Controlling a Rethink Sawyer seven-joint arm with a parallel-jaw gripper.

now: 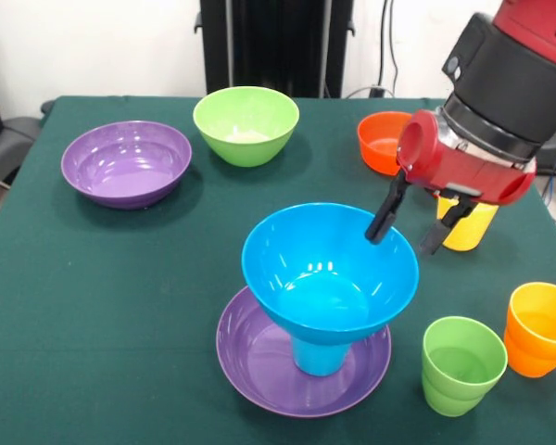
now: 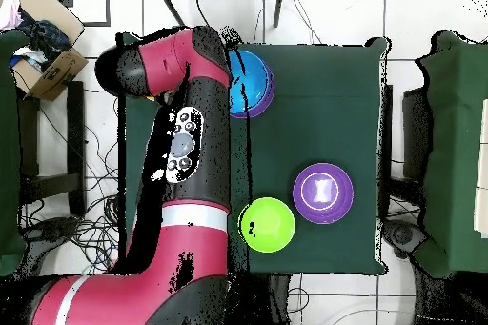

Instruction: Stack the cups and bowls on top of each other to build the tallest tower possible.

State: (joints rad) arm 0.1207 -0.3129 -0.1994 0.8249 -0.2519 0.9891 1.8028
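Note:
The tower stands at the front: a wide purple bowl (image 1: 259, 363) as base, a blue cup (image 1: 320, 357) standing in it, and the deep blue bowl (image 1: 326, 269) resting on the cup. My gripper (image 1: 412, 224) is open at the blue bowl's right rim, one finger (image 1: 385, 215) over the inside and the other outside. A yellow cup (image 1: 473, 232) stands just behind the gripper. A green cup (image 1: 461, 364) and an orange cup (image 1: 540, 329) stand front right. In the overhead view the blue bowl (image 2: 250, 81) shows beside my arm, which hides the gripper. The red cup is out of view.
A second purple bowl (image 1: 125, 162) (image 2: 323, 192) sits back left, a light green bowl (image 1: 246, 125) (image 2: 266, 225) at the back middle, and a small orange bowl (image 1: 382, 144) back right, all on the green tablecloth (image 1: 74, 306).

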